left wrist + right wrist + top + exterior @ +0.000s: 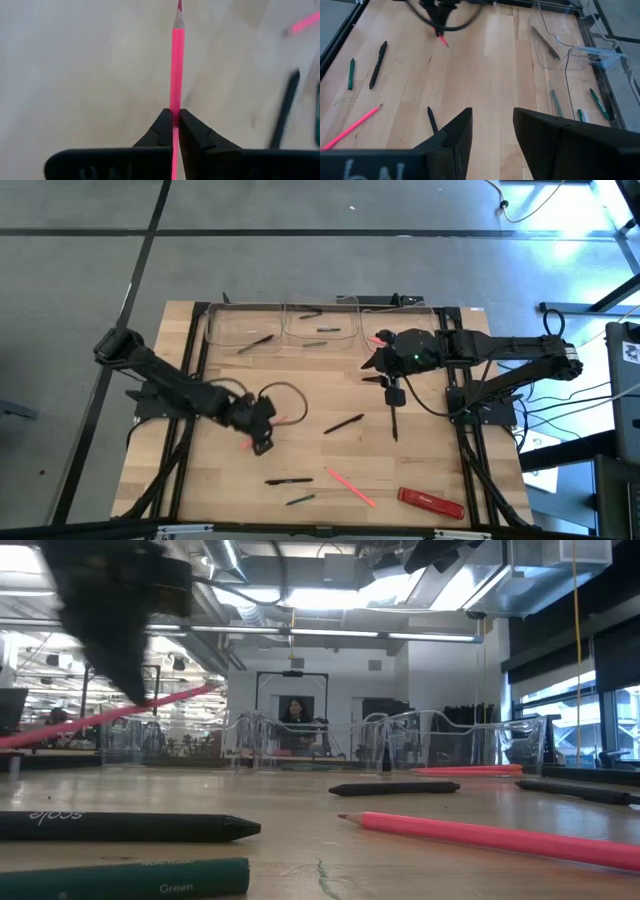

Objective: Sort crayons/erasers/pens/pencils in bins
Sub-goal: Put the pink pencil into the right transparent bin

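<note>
Left wrist view: left gripper [175, 122] pinches the pink pencil [177, 70] mid-shaft; light, stiff, likely slippery.

Left arm reaches in from table's left, wrist bent, left gripper [262, 430] over mid-left table, fingers [162, 131] clamped tight together. Right arm stretches in from right, right gripper [372, 363] near far edge, jaws apart.
</note>
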Motion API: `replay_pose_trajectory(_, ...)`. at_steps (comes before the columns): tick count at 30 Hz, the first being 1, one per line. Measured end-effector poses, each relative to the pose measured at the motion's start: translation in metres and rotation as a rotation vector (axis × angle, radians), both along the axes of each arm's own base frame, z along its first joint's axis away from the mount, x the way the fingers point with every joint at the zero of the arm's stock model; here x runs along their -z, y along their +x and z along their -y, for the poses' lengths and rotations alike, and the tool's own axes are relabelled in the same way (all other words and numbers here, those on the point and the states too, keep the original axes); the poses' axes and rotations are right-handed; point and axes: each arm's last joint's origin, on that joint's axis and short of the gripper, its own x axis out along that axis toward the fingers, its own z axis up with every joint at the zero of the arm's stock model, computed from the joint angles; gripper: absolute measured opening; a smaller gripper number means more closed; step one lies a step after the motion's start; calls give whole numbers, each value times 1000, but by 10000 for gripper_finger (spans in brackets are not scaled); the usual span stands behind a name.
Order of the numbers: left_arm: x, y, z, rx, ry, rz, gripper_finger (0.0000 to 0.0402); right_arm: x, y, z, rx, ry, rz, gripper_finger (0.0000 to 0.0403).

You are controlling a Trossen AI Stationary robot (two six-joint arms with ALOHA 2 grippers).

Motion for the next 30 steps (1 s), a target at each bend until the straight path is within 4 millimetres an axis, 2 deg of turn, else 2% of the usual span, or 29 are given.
replay_pose_trajectory(14, -8, 38, -71, 75, 161, 177, 2, 1, -1, 0, 1, 0, -15, 145)
replay_pose_trajectory(18, -13, 49, -90, 87, 156, 274, 4, 1, -1, 0, 1, 0, -18, 145)
replay_pose_trajectory(22, -25, 55, -109, 99, 208, 317, 3, 3, -2, 0, 1, 0, -37, 145)
replay_pose_trajectory(30, -73, 70, -142, 138, 391, 431, 4, 3, -9, 0, 29, 22, -67, 145)
